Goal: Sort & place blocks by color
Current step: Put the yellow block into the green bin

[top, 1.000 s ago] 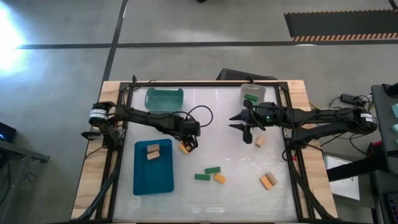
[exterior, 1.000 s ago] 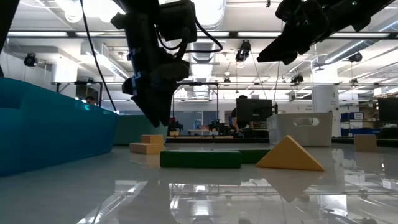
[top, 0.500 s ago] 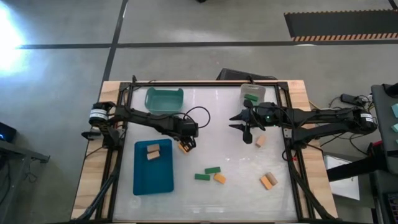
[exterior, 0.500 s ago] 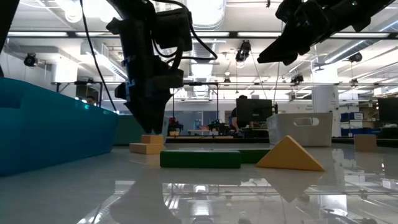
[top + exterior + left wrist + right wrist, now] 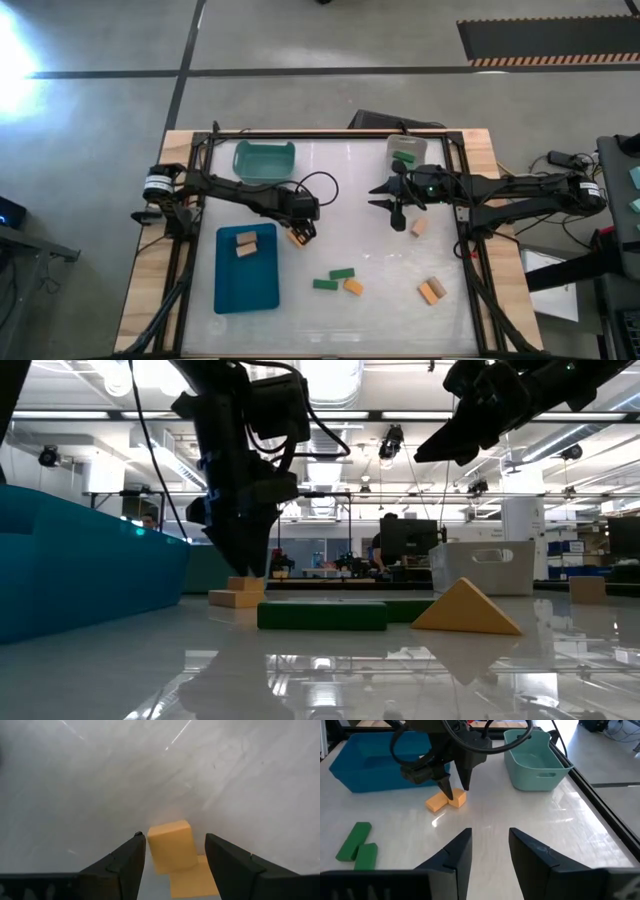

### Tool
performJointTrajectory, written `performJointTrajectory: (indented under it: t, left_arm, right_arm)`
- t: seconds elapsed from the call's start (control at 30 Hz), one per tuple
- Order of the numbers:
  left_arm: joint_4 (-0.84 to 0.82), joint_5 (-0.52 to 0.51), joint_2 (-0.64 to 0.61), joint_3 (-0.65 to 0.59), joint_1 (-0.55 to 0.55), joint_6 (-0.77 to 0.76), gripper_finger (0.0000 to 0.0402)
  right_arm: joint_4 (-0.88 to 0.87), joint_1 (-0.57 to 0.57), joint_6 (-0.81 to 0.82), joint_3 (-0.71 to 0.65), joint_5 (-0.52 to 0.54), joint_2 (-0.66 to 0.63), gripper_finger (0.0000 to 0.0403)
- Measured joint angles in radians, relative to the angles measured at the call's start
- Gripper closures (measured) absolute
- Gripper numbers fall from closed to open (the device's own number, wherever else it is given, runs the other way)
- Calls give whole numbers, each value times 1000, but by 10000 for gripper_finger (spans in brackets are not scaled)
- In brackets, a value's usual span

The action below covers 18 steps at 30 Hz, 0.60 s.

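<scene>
My left gripper (image 5: pixel 298 233) is low over the table's middle-left, open. Its fingers stand on either side of an orange block (image 5: pixel 170 846) without touching it. That block lies on the table against a second orange piece (image 5: pixel 194 880). My right gripper (image 5: pixel 397 214) hovers open above the table's right-middle, near a tan block (image 5: pixel 419 226). Two tan blocks (image 5: pixel 246 243) lie in the blue tray (image 5: pixel 245 290). Two green blocks (image 5: pixel 332 278) and an orange one (image 5: pixel 353 287) lie near the table's centre. Another orange-tan pair (image 5: pixel 432 291) lies at the near right.
A teal bin (image 5: pixel 264 158) stands at the far left. At the far right a clear bin (image 5: pixel 407 148) holds a green block (image 5: pixel 404 156). Black frame rails run around the table's edge. In the low view, a green block (image 5: pixel 322 615) and an orange wedge (image 5: pixel 465 608) lie in front.
My left gripper has come down onto the orange block and shifted slightly toward the table's left, so its open fingers now straddle it. Nearly all of that movement came in the first half second. The blocks and my right arm have kept still.
</scene>
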Motion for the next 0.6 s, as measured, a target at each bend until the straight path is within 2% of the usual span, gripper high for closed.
performJointTrajectory:
  t: [0.27, 0.6]
  left_arm:
    - [22, 3, 0, -7, 0, -20, 208]
    - [28, 3, 0, -8, 0, -15, 159]
  right_arm:
    - [0, 0, 0, -2, 0, 0, 282]
    - [0, 0, 0, -2, 0, 0, 282]
